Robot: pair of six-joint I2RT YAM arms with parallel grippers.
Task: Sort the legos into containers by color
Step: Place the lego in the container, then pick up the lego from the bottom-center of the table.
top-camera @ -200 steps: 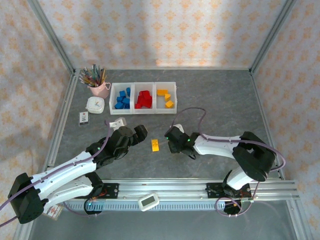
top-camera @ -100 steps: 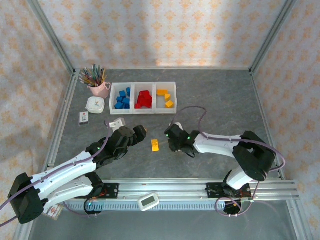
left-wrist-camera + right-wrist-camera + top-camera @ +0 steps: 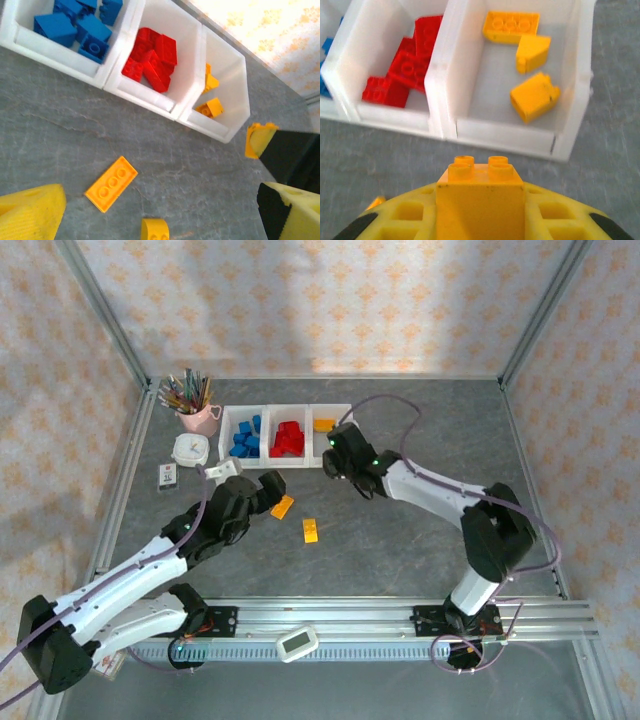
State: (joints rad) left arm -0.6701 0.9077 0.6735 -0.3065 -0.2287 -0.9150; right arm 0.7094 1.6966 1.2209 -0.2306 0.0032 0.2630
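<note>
Right gripper [image 3: 338,455] has swung off mid-bench in the last second and is up at the containers now, jaws clenched on a yellow brick [image 3: 480,192]. Brick sits studs-up, square between the jaws, four studs showing, no tilt that I can see. From the right wrist view it hangs just short of the front wall of the yellow bin [image 3: 505,137], not over the opening yet. I'd judge it needs a small push forward before letting go.

That bin already holds three yellow bricks [image 3: 535,96]. Red bin [image 3: 395,117] beside it has a pile of red bricks [image 3: 405,65]. Blue bin [image 3: 55,57] at the far end has the blue bricks [image 3: 75,27]. No mixed colours that I can spot.

Left gripper [image 3: 268,495] has shifted a little toward the bins, jaws spread wide, nothing in them. Flat orange plate [image 3: 111,183] lies on the bench [image 3: 430,430] just beside it. A small yellow brick [image 3: 311,530] hasn't shifted and lies near the plate, not touching it.

So two pieces loose plus one in hand, all bound for the yellow bin. Sort looks nearly done.
</note>
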